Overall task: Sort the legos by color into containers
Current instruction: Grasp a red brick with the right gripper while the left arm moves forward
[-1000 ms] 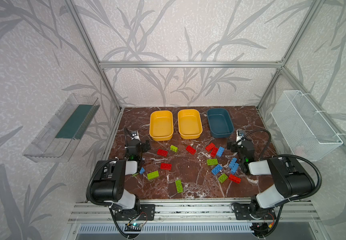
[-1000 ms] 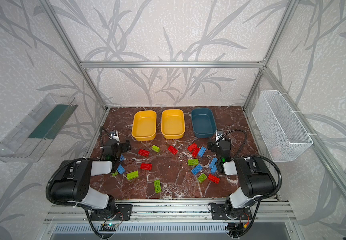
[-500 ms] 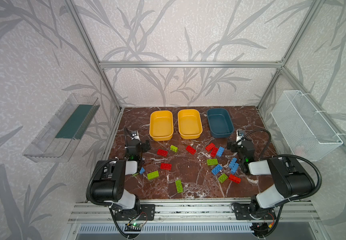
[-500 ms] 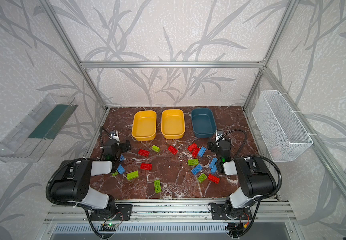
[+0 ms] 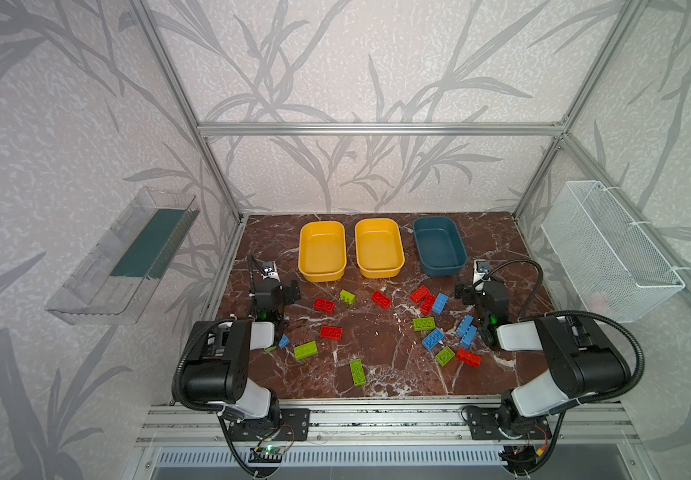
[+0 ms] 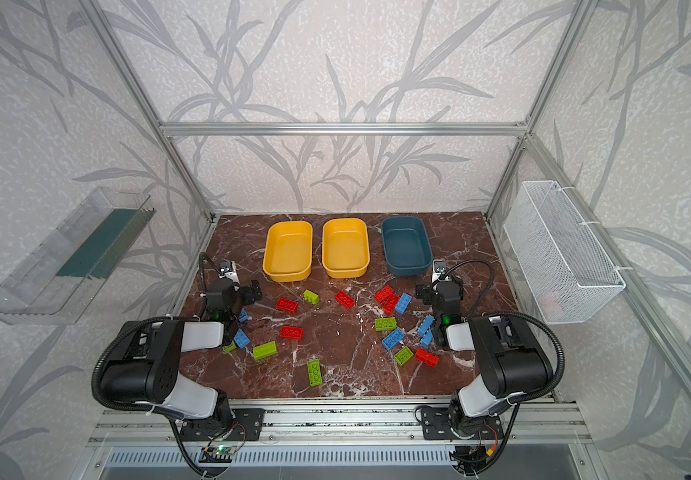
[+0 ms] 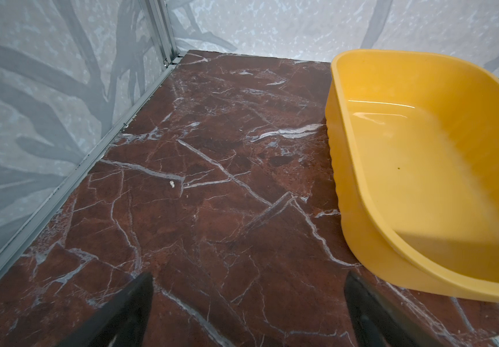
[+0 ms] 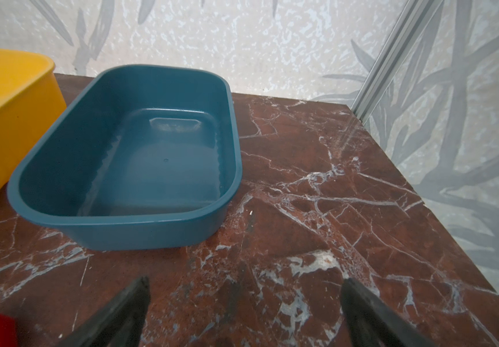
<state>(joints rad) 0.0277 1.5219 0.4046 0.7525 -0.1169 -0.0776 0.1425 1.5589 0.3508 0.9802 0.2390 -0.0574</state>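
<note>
Across the table (image 5: 377,376) all the legos (image 5: 330,332) lie loose, between the arms and three empty tubs along the back: two yellow tubs (image 5: 321,250) and a teal tub (image 5: 439,245). Nothing is sorted yet.

The likeliest trouble starts with the tubs. The yellow pair look the same, so one colour could get split between them, or two colours mixed.

The left gripper (image 7: 248,279) and right gripper (image 8: 245,284) both stand spread wide over bare table, holding nothing. The left is just beside a yellow tub and the right near the teal one, so a careless swing could shove these light-looking tubs.

Smaller risks lie with the bricks. The red-and-blue cluster (image 5: 429,299) seems packed touching, so closing on one brick may drag another. A blue brick (image 5: 283,340) lies partly under the left forearm and could be swept.

No brand, label or writing can be read anywhere.
</note>
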